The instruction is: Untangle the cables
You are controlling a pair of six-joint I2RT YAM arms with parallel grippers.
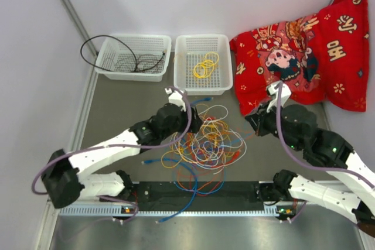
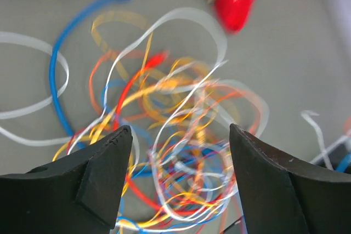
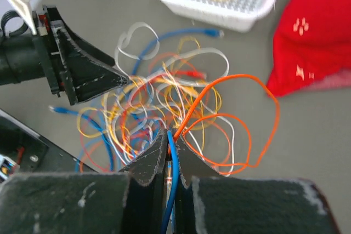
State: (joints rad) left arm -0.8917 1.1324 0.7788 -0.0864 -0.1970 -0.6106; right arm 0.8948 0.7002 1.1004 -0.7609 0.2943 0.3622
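We count two white baskets at the far edge of the tabletop. The left basket holds one black cable, which loops out over its left rim. The right basket holds one coil of yellow cable. One red printed cushion fills the far right corner against the wall.

The rest of the cables lie in one tangle at the middle of the tabletop, between the two arms: yellow, orange, white, red and blue loops laid over each other, too many to count. A few blue and orange strands trail over the black rail at the near edge.

We see bare tabletop left of the tangle up to the side wall, and a narrower strip between the tangle and the cushion.

Our left hand hangs over the far left side of the tangle. Its fingers stand wide apart, with nothing between them. Our right hand sits at the right side of the tangle with its fingers pinched together on a blue cable. An orange cable loops out from its fingertips.
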